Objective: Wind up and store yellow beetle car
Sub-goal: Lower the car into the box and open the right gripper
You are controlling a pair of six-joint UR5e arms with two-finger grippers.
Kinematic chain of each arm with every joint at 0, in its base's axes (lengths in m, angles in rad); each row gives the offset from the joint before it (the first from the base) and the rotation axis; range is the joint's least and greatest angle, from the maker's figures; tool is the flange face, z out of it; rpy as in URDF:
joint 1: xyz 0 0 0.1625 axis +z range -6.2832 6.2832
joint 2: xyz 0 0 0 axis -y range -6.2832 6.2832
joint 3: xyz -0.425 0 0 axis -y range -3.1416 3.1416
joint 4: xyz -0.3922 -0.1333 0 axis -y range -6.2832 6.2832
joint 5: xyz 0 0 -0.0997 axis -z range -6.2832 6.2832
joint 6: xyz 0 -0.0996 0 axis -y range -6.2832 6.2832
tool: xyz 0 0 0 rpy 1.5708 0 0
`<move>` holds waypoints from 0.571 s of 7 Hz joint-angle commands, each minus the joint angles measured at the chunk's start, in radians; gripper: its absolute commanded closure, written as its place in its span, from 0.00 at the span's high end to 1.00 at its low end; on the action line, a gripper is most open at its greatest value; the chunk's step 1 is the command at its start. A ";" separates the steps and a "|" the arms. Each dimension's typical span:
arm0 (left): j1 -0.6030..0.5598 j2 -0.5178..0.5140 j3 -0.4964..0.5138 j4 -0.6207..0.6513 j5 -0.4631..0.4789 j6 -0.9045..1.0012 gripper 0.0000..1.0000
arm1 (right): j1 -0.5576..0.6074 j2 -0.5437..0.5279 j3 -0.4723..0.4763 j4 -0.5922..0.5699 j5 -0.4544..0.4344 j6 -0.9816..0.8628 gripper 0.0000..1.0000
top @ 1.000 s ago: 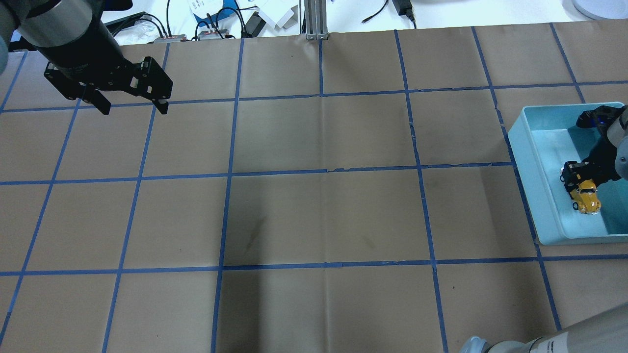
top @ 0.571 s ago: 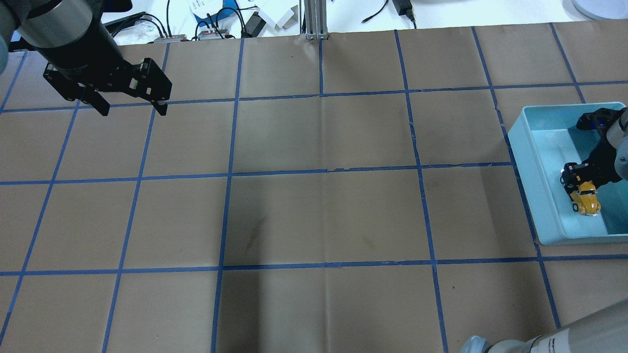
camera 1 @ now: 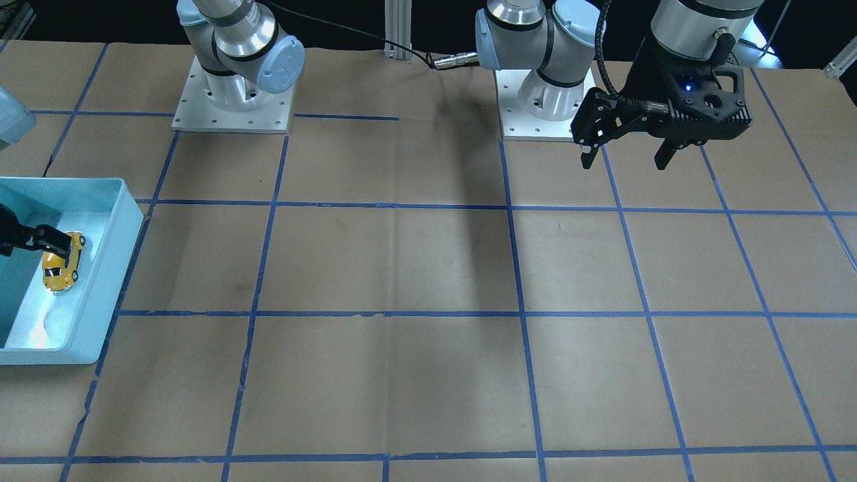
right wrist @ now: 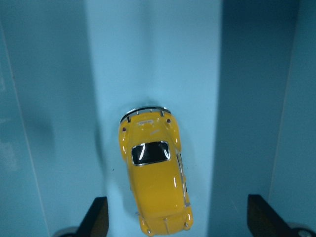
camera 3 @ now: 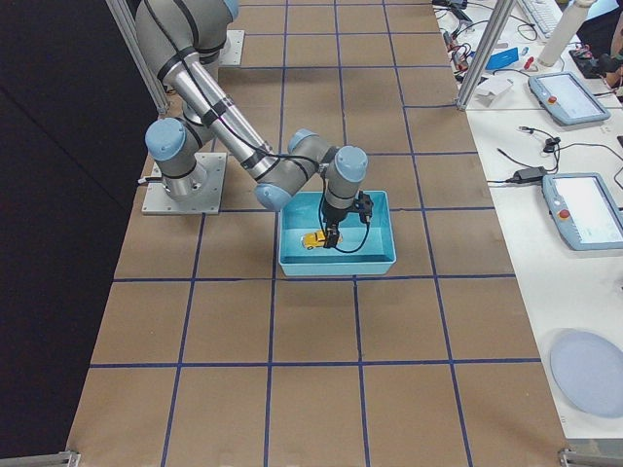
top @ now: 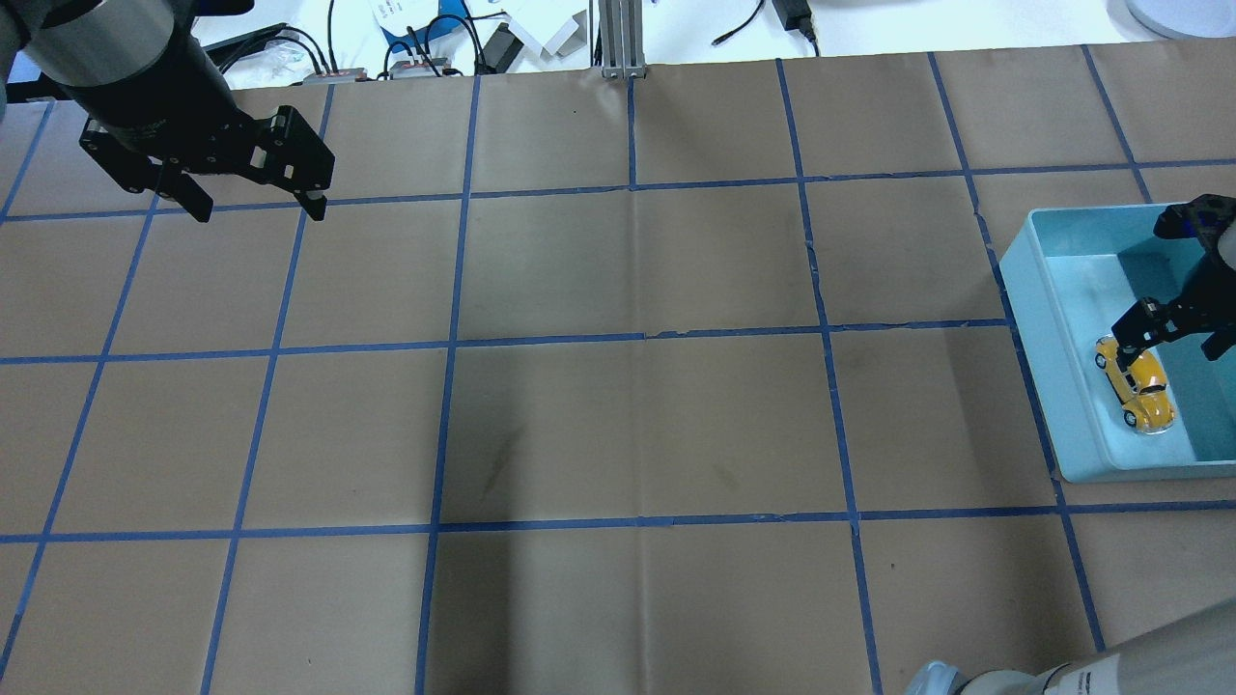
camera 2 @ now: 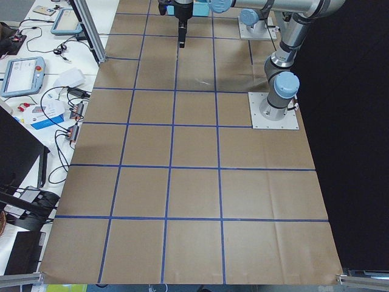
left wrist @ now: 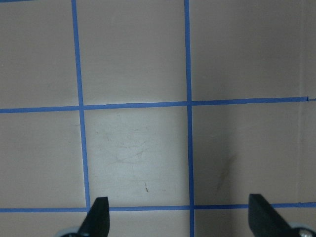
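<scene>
Beetle car (right wrist: 155, 182): glossy yellow, dk windows, silver bumpers; bin (top: 1038, 328): lt blue; table (top: 618, 425): brown w/ blue grid lines.

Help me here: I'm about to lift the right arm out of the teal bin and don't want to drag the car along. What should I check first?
1. Is the yellow beetle car inside the teal bin, on its wheels on the bin floor? ok.
2. Is the right gripper open, with the car between its jaws and a gap on each side? ok.
3. Is the car wound up? cannot tell.
4. Is the left gripper open, empty and over bare table, far from the bin? ok.
</scene>
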 commanded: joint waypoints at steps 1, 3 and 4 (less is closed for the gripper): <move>0.001 0.007 -0.003 -0.002 0.005 0.000 1.00 | -0.001 -0.052 -0.079 0.178 -0.003 -0.007 1.00; 0.003 0.001 0.007 -0.001 -0.001 0.000 1.00 | -0.009 -0.104 -0.134 0.230 -0.003 -0.006 1.00; -0.008 0.003 0.004 -0.002 0.004 0.000 1.00 | -0.007 -0.130 -0.195 0.276 0.000 -0.007 1.00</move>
